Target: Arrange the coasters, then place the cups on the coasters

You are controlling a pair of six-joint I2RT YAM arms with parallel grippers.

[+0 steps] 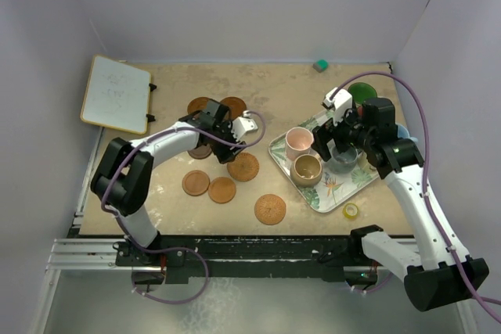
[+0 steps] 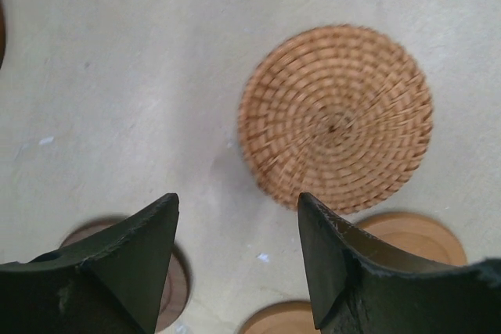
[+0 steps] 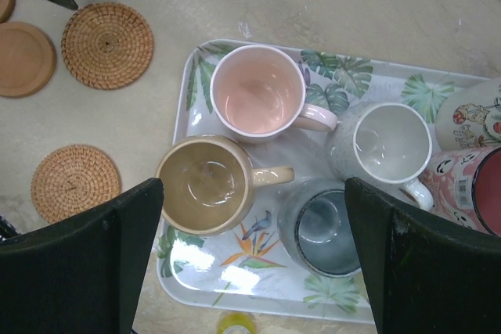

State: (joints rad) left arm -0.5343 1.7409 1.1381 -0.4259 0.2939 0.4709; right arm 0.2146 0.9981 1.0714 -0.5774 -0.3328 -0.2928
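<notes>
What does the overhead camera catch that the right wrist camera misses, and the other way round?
Overhead only: the whiteboard, a green mug and a small teal block by the back wall. Right wrist only: the red smiley-print mug, hidden from above. Both: the leaf-patterned tray, the pink mug, the tan mug, two woven coasters and the yellow tape roll.

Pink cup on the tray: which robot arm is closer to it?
Right. The right tool hangs open above the tray, close by the pink cup; the left tool is off the tray, over the coasters to the cup's left.
</notes>
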